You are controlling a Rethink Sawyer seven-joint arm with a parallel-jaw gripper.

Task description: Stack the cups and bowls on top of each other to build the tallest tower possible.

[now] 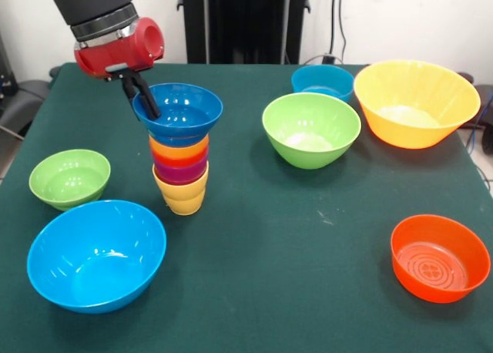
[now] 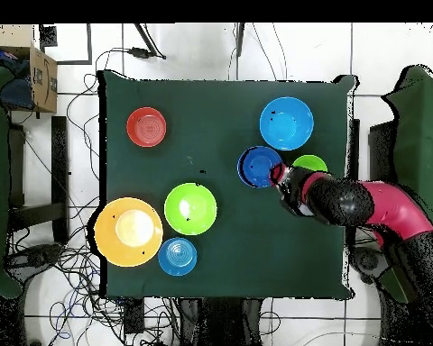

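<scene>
While the pincer clamps the far-left rim of the dark blue bowl, one finger inside and one outside as far as the front view shows, that bowl sits atop the tower. Below it nest an orange cup, a red-orange one, a purple one and the yellow base cup, all standing upright on the table.

Judging by this, the cups are done and the first bowl is placed or nearly so; release has not happened. Six bowls remain loose: a small green bowl and a big light blue bowl lie close beside the pincer, a mid green bowl, a teal bowl and the orange-red bowl sit farther off, and the big orange-yellow bowl is farthest.

Only the front view shows the tower's layers and the grip. From overhead, the tower reads as a single blue disc with the pincer at its edge, and the arm hides part of the small green bowl.
</scene>
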